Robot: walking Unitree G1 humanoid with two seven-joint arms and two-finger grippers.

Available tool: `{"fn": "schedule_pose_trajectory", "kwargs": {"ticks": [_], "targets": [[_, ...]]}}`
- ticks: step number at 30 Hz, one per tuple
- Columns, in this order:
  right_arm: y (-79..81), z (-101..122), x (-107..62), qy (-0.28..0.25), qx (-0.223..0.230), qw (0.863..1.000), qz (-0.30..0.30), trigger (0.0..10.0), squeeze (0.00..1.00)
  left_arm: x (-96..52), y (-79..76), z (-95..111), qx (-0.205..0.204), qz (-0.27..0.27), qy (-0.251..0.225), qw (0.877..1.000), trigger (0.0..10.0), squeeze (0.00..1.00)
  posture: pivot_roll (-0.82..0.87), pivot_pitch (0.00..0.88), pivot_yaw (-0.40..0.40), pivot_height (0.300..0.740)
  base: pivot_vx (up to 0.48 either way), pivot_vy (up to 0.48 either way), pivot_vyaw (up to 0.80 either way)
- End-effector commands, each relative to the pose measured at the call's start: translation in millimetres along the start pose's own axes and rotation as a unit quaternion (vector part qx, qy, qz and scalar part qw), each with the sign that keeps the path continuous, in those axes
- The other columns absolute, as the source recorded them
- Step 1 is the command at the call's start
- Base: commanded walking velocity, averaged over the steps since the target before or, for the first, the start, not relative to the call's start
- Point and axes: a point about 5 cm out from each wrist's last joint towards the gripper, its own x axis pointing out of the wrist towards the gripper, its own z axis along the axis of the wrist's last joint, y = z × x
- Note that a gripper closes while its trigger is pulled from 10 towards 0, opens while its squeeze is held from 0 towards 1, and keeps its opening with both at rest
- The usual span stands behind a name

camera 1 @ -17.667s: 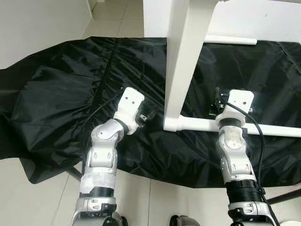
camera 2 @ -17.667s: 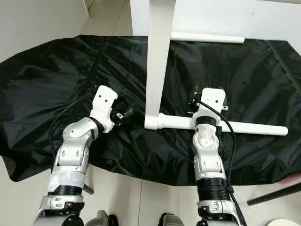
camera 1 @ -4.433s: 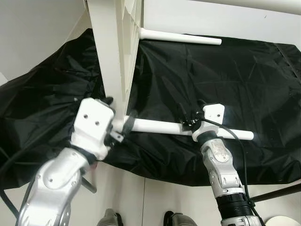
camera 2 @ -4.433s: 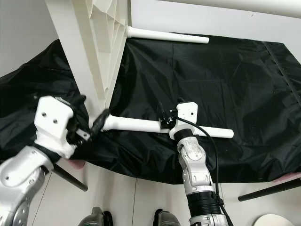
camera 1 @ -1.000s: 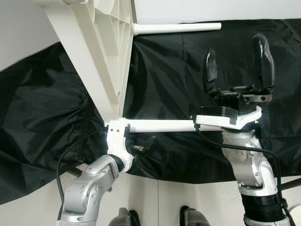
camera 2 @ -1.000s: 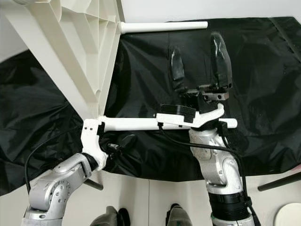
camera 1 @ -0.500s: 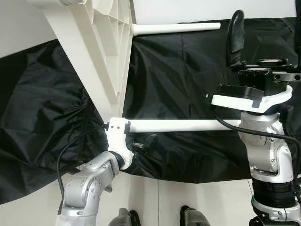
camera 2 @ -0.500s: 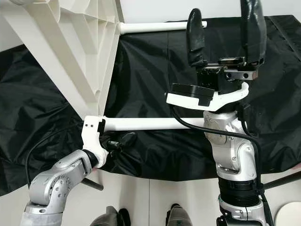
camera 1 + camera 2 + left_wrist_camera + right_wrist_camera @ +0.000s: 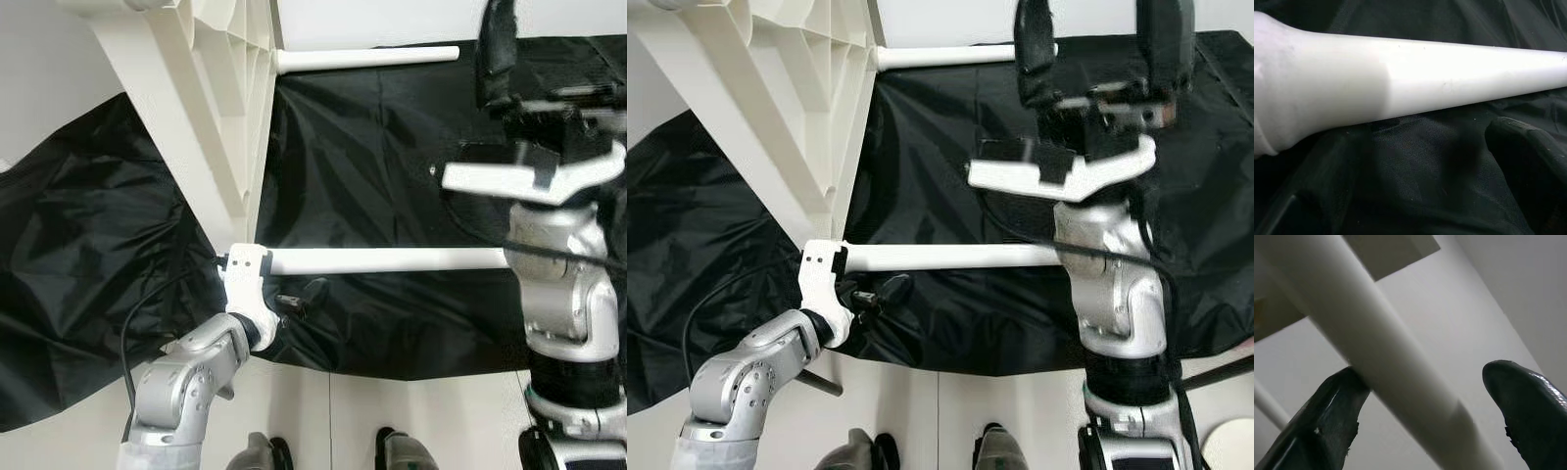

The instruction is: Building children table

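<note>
Two grippers work: my left gripper point(image 9: 294, 299), fingers apart, sits just beside the near table leg point(image 9: 382, 260), which lies crosswise on the black cloth point(image 9: 88, 245). My right gripper point(image 9: 1097, 44) is raised, spread around an overhead leg point(image 9: 1386, 362).

Even, soft room light, no hard shadows. The white table leg point(image 9: 382, 259) and tabletop underside point(image 9: 774, 108) look nearly blown out against the black cloth point(image 9: 372, 166), whose creases catch a dull sheen. The raised right gripper point(image 9: 1102, 54) is smeared with motion blur. The left wrist view is dim and soft; the right wrist view is pale, with fairly sharp fingertips point(image 9: 1327, 416).
</note>
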Motion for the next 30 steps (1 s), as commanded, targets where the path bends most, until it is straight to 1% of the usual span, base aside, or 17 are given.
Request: {"fn": "schedule_pose_trajectory", "kwargs": {"ticks": [1,3,4,5,9,11,15,19,20,21,22,23,25,28,29,30], "targets": [[2.9,5.3,5.7,-0.017,0.020,0.999,0.021,10.0,0.00,1.1,2.7,-3.1,-0.005,0.005,0.007,1.000,10.0,0.00,-0.09,0.159,0.152,0.740,0.000,0.000,0.00],[7.6,4.3,10.1,-0.025,0.023,0.998,0.049,10.0,0.00,1.9,2.4,-3.1,-0.006,0.003,0.007,1.000,10.0,0.00,-0.09,0.160,0.152,0.740,0.000,0.000,0.00],[7.6,4.3,10.1,-0.025,0.023,0.998,0.049,10.0,0.00,1.9,2.4,-3.1,-0.006,0.003,0.007,1.000,10.0,0.00,-0.09,0.160,0.152,0.740,0.000,0.000,0.00],[9.9,4.2,15.8,-0.037,0.023,0.997,0.067,10.0,0.00,2.3,1.9,-3.1,-0.005,0.002,0.007,1.000,10.0,0.00,-0.09,0.160,0.153,0.740,0.000,0.000,0.00],[10.9,4.4,20.6,-0.046,0.022,0.995,0.080,10.0,0.00,2.3,1.4,-2.7,-0.005,0.002,0.007,1.000,10.0,0.00,-0.09,0.160,0.151,0.740,0.000,0.000,0.00],[13.9,4.2,24.8,-0.065,0.006,0.992,0.109,10.0,0.00,2.1,1.0,-2.2,-0.004,0.002,0.006,1.000,10.0,0.00,-0.09,0.160,0.146,0.740,0.000,0.000,0.00],[20.7,5.9,24.4,-0.079,0.002,0.988,0.135,10.0,0.00,2.1,1.4,-2.0,-0.008,0.006,0.002,1.000,10.0,0.00,-0.09,0.161,0.142,0.740,0.000,0.000,0.00],[22.8,7.3,25.2,-0.082,0.004,0.986,0.142,10.0,0.00,2.1,1.4,-1.9,-0.008,0.007,0.002,1.000,10.0,0.00,-0.09,0.160,0.141,0.740,0.000,0.000,0.00],[24.9,5.3,28.0,-0.077,-0.006,0.985,0.154,10.0,0.00,2.1,1.6,-2.9,-0.010,0.008,0.002,1.000,10.0,0.00,-0.09,0.157,0.137,0.740,0.000,0.000,0.00],[24.6,1.6,30.8,-0.062,-0.009,0.986,0.157,2.0,0.00,2.0,1.6,-3.9,-0.011,0.008,0.003,1.000,10.0,0.00,-0.09,0.157,0.136,0.740,0.000,0.000,0.00],[24.6,1.6,30.8,-0.062,-0.009,0.986,0.157,2.0,0.00,2.0,1.6,-3.9,-0.011,0.008,0.003,1.000,10.0,0.00,-0.09,0.157,0.136,0.740,0.000,0.000,0.00],[24.1,-1.2,32.7,-0.052,-0.010,0.986,0.158,0.1,0.00,2.1,1.4,-4.6,-0.011,0.009,0.004,1.000,10.0,0.00,-0.09,0.157,0.133,0.740,0.000,0.000,0.00],[22.3,-6.8,34.5,-0.026,-0.004,0.987,0.160,0.0,0.00,3.3,-0.1,-5.3,-0.011,0.008,0.005,1.000,10.0,0.00,-0.09,0.158,0.127,0.740,0.000,0.000,0.00],[21.4,-8.3,34.6,-0.017,0.001,0.987,0.158,0.0,0.00,4.1,-0.7,-5.1,-0.011,0.008,0.005,1.000,10.0,0.00,-0.09,0.158,0.127,0.740,0.000,0.000,0.00],[19.3,-11.2,33.0,0.004,0.014,0.988,0.152,0.0,0.00,5.9,-1.4,-4.4,-0.017,0.013,0.004,1.000,10.0,0.00,-0.10,0.161,0.125,0.740,0.000,0.000,0.00],[19.3,-11.2,33.0,0.004,0.014,0.988,0.152,0.0,0.00,5.9,-1.4,-4.4,-0.017,0.013,0.004,1.000,10.0,0.00,-0.10,0.161,0.125,0.740,0.000,0.000,0.00]]}}
